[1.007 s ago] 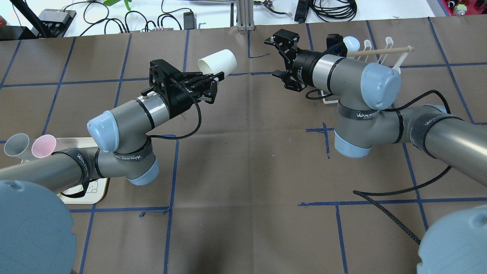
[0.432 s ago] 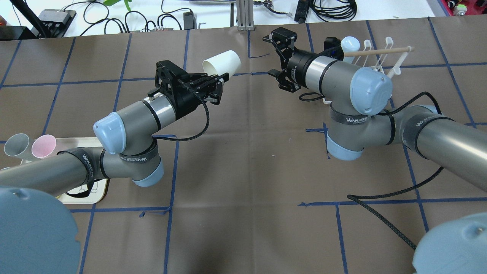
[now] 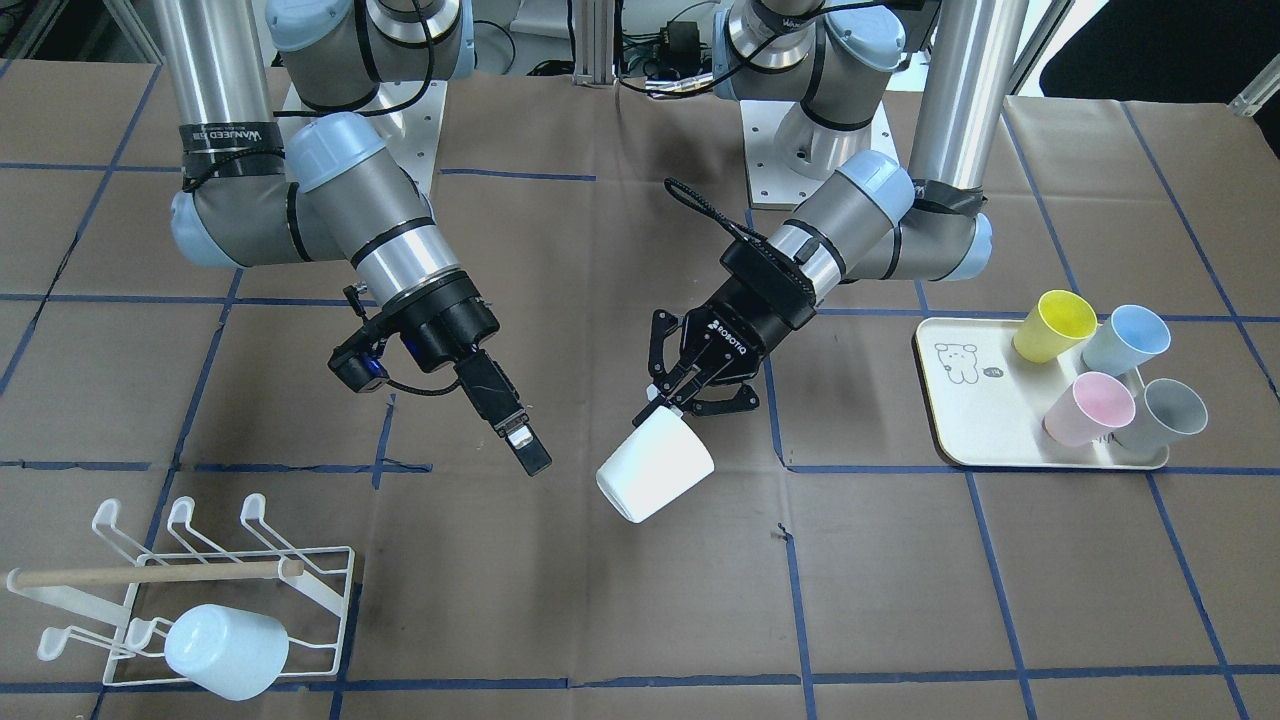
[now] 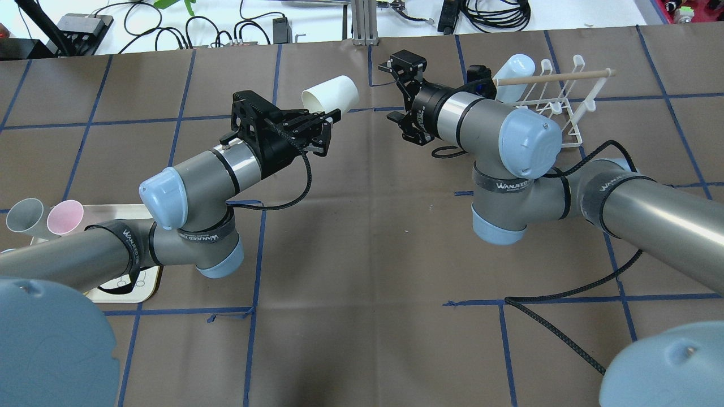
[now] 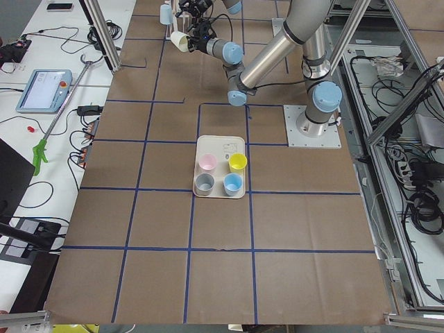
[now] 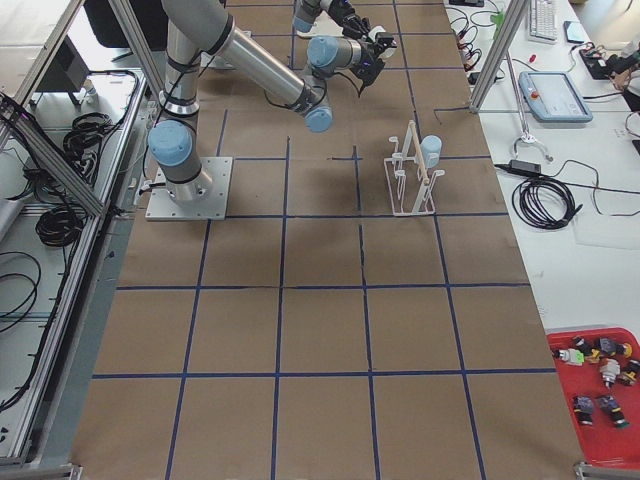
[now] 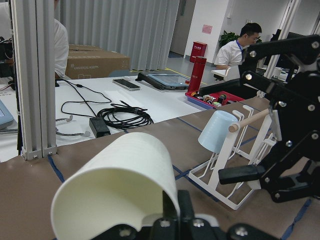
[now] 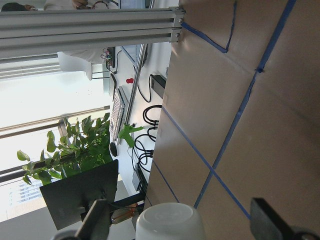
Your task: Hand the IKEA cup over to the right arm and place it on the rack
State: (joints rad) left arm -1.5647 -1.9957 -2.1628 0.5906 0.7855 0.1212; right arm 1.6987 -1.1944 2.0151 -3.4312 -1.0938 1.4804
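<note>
In the overhead view the cream tray [image 4: 144, 282] is largely hidden under the left arm. In the right wrist view the white cup [image 8: 170, 222] is cut off by the bottom edge. The cup's rim is pinched by the left gripper [image 3: 668, 398] above the worktop's middle, toward the edge opposite the robot. The right gripper [image 4: 390, 90] is spread wide and empty, near the cup but not touching it. The cup is seen as smooth, matte and tapered. The white wire rack [image 4: 588, 104] is set at the far right corner.

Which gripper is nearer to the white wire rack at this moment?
Right. The right gripper is open between the rack and the left gripper, which holds the white cup farther off.
</note>
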